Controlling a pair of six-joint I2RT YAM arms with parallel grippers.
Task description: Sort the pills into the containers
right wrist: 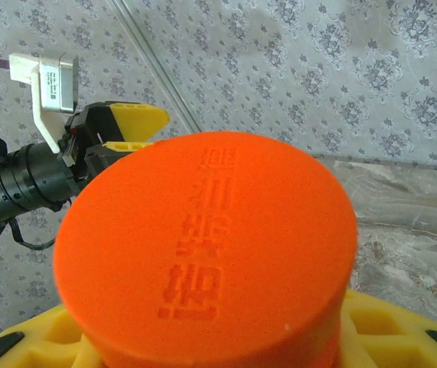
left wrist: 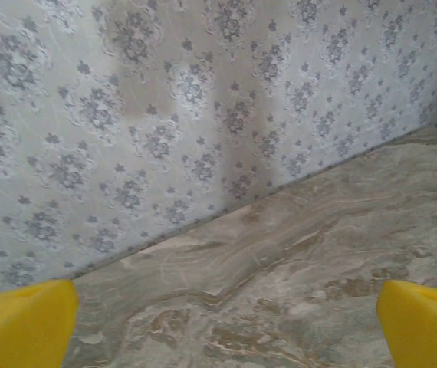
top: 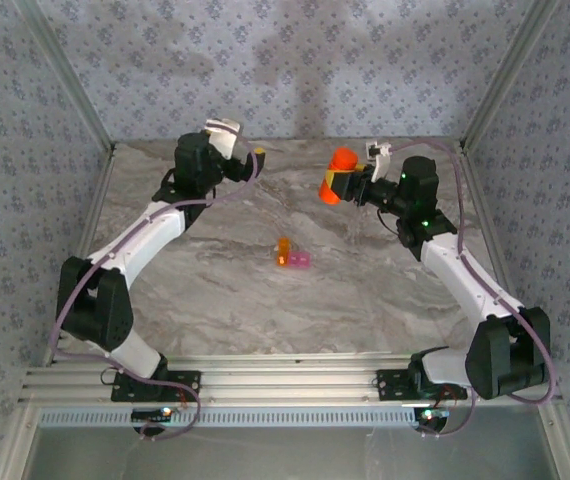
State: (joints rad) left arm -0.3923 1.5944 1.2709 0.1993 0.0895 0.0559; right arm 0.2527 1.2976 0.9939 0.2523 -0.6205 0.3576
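Orange bottle (right wrist: 207, 245) — 1 — clenched in R claw (top: 349, 186); L claw (left wrist: 222, 330) released; 2 joined containers (top: 293, 256).

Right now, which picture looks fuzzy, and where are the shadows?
Left wrist view: the left gripper's wide-open yellow jaws look blurry; a grey shadow smudges the patterned wall. Top view: soft shadows there too. Right wrist view: the orange plastic bottle's round cap is close, lettering clear.
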